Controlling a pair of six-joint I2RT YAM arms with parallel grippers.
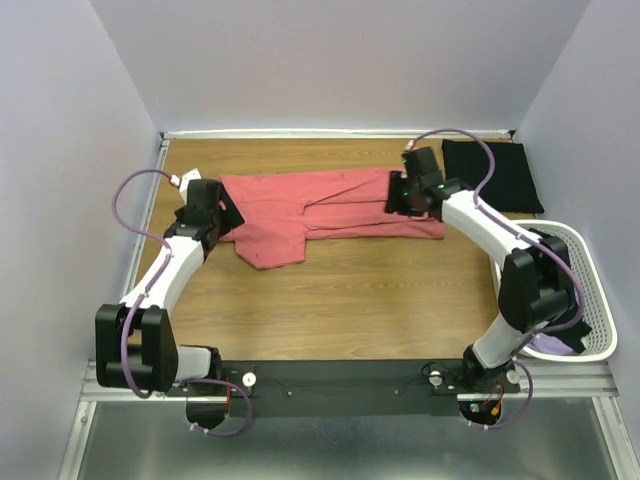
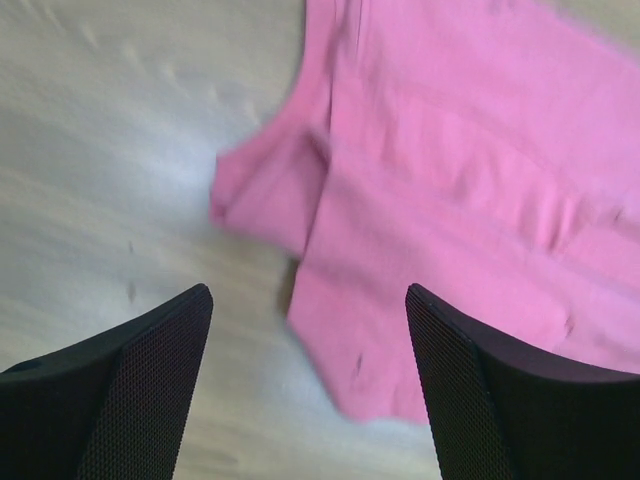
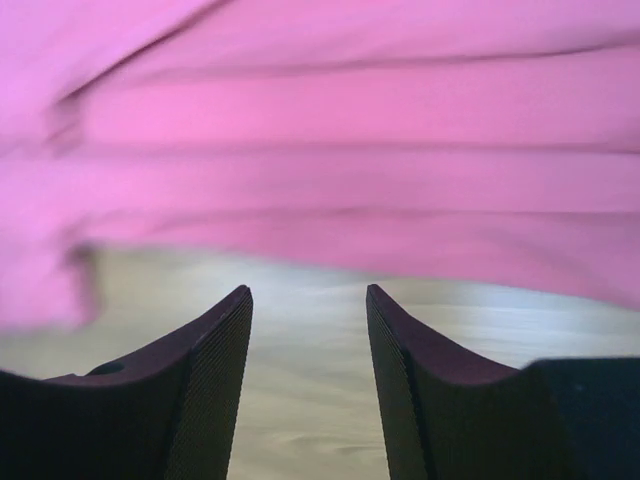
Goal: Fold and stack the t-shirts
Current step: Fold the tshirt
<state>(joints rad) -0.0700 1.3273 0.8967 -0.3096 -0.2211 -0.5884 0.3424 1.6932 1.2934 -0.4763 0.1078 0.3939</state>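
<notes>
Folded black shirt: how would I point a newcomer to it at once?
On the wooden table, look to the far right corner, beyond the white basket. The black shirt lies there as a flat rectangle. Unlike the pink shirt spread mid-table, it is dark and neatly folded.

From the top camera I can't see the left end of the coral-pink t-shirt [image 1: 320, 212]: the left gripper [image 1: 225, 210] covers it, but the right end shows past the right gripper [image 1: 400, 198]. My left wrist view cuts the shirt off at its top and right edges. The right wrist view is smeared, the folds soft. The right arm [image 1: 530, 285] hides most of a lilac cloth [image 1: 553, 346] in the basket [image 1: 600, 320], so I can't tell its shape.
</notes>
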